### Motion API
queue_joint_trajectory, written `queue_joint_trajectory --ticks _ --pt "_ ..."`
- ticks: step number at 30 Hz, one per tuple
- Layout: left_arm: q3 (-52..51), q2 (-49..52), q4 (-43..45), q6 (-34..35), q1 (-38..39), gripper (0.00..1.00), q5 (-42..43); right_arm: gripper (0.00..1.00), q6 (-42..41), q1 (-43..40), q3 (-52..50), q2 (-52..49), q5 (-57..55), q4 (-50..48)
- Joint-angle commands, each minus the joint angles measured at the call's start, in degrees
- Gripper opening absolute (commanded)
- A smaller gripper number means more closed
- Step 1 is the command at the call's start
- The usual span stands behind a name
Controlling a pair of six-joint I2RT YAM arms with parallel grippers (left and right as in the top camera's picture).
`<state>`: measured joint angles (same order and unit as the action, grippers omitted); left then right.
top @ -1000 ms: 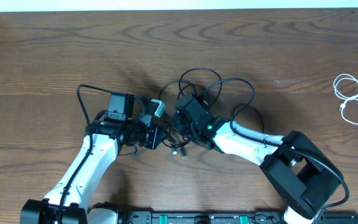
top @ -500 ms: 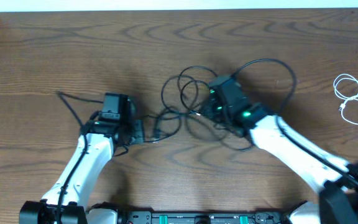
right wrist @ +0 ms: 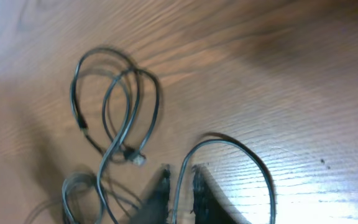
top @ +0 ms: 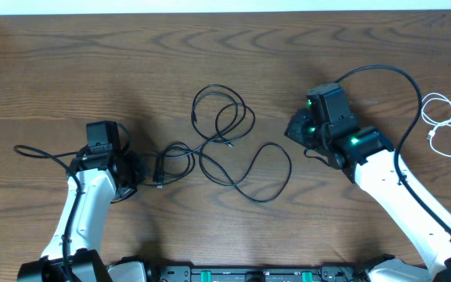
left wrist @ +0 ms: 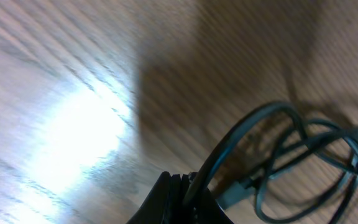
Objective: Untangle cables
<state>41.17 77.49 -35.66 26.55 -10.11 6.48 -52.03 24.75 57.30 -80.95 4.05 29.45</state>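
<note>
A loose tangle of black cables (top: 225, 143) lies on the wooden table (top: 69, 63) in overlapping loops, with a small plug end near its middle. Everything else sits around it.

Just left of the tangle, the left gripper (top: 137, 175) is clamped tight on a strand. In the wrist view the cord comes straight out from between the closed fingers and arcs away into a few small coils.

To the right of the tangle and slightly farther back is the right gripper (top: 295, 130). Its jaws are only a little apart. One long curve of black cord lies on the table below them, and a sliver of table shows beside it, so it is not pinched.

The white cable (top: 445, 124) lies well to the right of the tangle, beyond the right arm. It is curled in its own two small loops and touches none of the black cord.
</note>
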Motion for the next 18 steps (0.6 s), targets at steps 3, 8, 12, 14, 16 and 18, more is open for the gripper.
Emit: queue_joint_trajectory --ticks 3,8,12,14,16,18 --pt "0.3 0.4 1.1 -5.9 1.1 0.07 7.1 0.46 1.5 2.8 0.0 -1.5 5.4 -2.0" --pt "0.3 0.4 1.9 -9.2 2.8 0.08 9.6 0.55 -3.4 6.7 0.0 -5.2 7.1 -6.5" --pt "0.3 0.4 2.6 -9.5 4.7 0.07 10.1 0.56 -6.9 9.7 0.0 -10.5 9.9 -14.3" --pt "0.3 0.4 3.6 -12.4 6.3 0.07 13.4 0.56 -6.9 11.1 0.0 -13.5 12.2 -19.1" --pt "0.3 0.4 4.3 -16.0 8.1 0.08 16.5 0.56 -6.8 12.6 0.0 -17.0 13.7 -24.4" --pt "0.3 0.5 4.7 -17.5 9.6 0.08 16.2 0.51 -5.6 13.5 0.0 -19.5 13.1 -27.1"
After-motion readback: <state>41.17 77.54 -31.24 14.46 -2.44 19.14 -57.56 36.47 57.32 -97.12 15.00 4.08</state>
